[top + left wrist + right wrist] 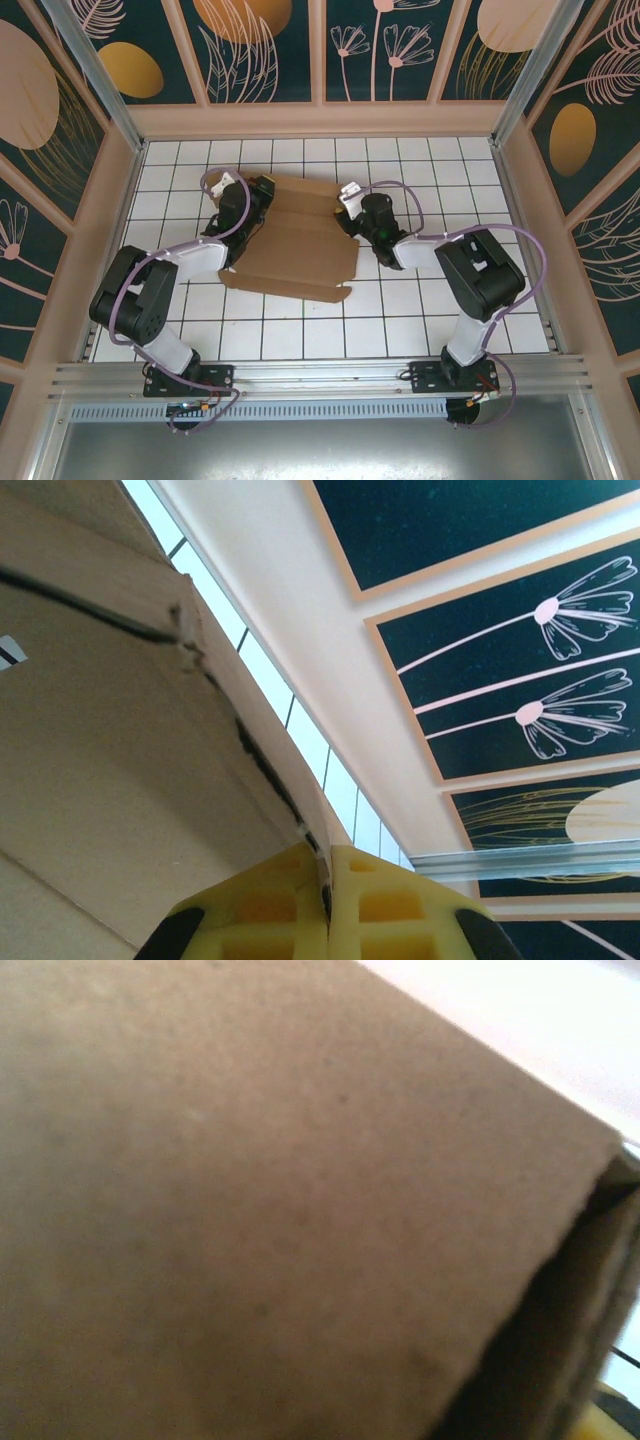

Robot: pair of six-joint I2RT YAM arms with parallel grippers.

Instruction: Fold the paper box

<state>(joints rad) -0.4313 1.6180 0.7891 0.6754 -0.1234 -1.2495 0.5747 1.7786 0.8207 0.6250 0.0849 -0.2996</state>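
Observation:
The paper box (300, 245) is a brown cardboard sheet with flaps, lying partly folded on the white tiled floor between the two arms. My left gripper (252, 198) sits at the box's far left corner. In the left wrist view its yellow fingers (290, 900) are shut on a thin cardboard flap edge (318, 832), with the box's panel (100, 730) stretching away to the left. My right gripper (352, 214) is at the box's right edge. The right wrist view looks straight onto blurred cardboard (250, 1210), which hides the jaws; a sliver of yellow finger (618, 1418) shows at the bottom right.
Beige walls with dark floral panels (270, 50) enclose the tiled floor (300, 340) on three sides. An aluminium rail (320, 375) runs along the near edge by the arm bases. Purple cables loop over both arms.

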